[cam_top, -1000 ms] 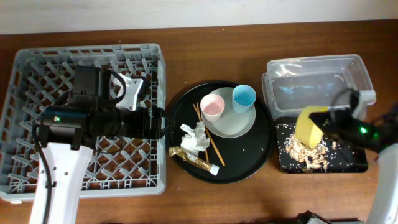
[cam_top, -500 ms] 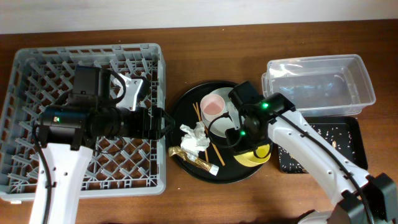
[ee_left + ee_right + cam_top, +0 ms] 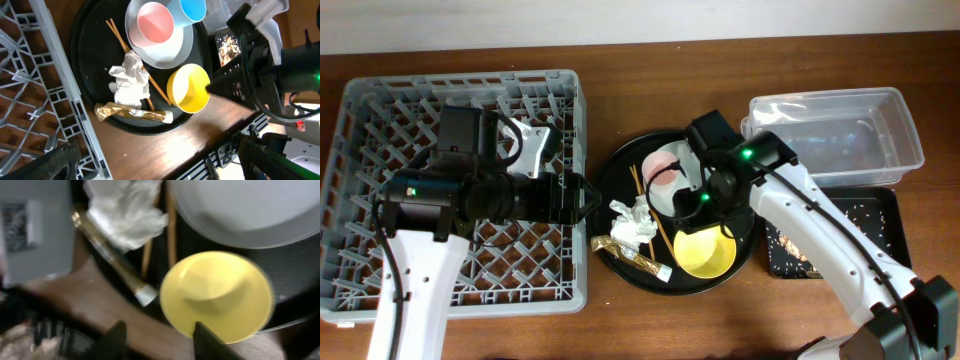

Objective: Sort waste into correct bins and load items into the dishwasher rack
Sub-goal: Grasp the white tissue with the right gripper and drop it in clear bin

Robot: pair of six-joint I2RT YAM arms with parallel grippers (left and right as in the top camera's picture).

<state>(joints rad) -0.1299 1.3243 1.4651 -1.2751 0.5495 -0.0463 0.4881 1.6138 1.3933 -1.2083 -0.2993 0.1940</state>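
Note:
The yellow bowl (image 3: 705,252) (image 3: 217,297) sits upright and empty on the front of the large round black tray (image 3: 620,170). My right gripper (image 3: 706,210) (image 3: 162,335) is open above the bowl. The pink cup (image 3: 663,166) and light-blue cup (image 3: 192,7) stand on the pale plate (image 3: 167,55). The white tissue (image 3: 632,222), the foil wrapper (image 3: 630,258) and the chopsticks (image 3: 666,238) lie on the round tray. My left gripper (image 3: 582,195) (image 3: 160,165) is open and empty over the grey rack's (image 3: 360,130) right edge.
The clear tub (image 3: 835,135) stands at the back right. The shallow black tray (image 3: 875,215) in front of it holds tan food scraps (image 3: 790,242). My right arm crosses over the plate and hides the blue cup from overhead.
My right gripper carried the yellow bowl from over the shallow black tray to the round tray, set it down there and opened. The left arm has not moved.

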